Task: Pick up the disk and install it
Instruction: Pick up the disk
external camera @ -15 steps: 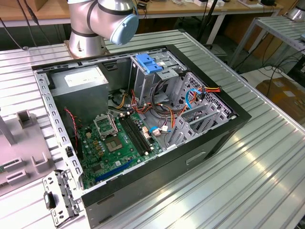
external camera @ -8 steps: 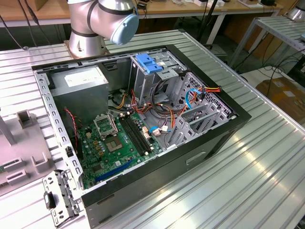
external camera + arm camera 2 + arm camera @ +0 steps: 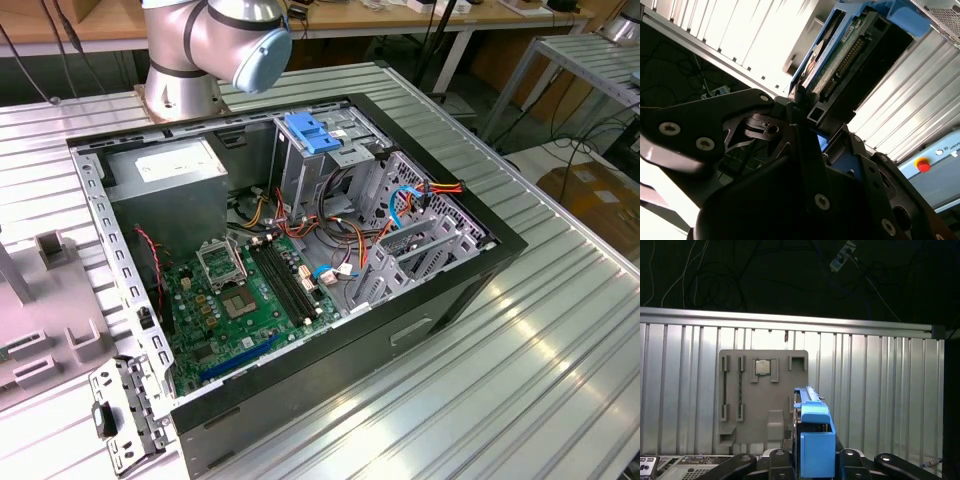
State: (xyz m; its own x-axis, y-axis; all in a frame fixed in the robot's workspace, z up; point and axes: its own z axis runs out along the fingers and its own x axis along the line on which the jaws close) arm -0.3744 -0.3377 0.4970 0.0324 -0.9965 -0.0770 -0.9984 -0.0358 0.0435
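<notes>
Disk [image 3: 815, 432] in light-blue carrier, edge-on in first wrist view, we log ribbed metal table [image 3: 880, 390] and grey fixture plate [image 3: 765, 405] beyond it, open computer case [image 3: 450, 290] with blue latch piece [image 3: 310, 132], gripper [image 3: 815, 462] narrow, clamped on it.

An open computer case [image 3: 400, 345] lay on the ribbed metal counter [image 3: 530, 400], its green motherboard [image 3: 215, 320] exposed. A blue latch piece [image 3: 310, 135] topped the drive cage [image 3: 298, 180].
</notes>
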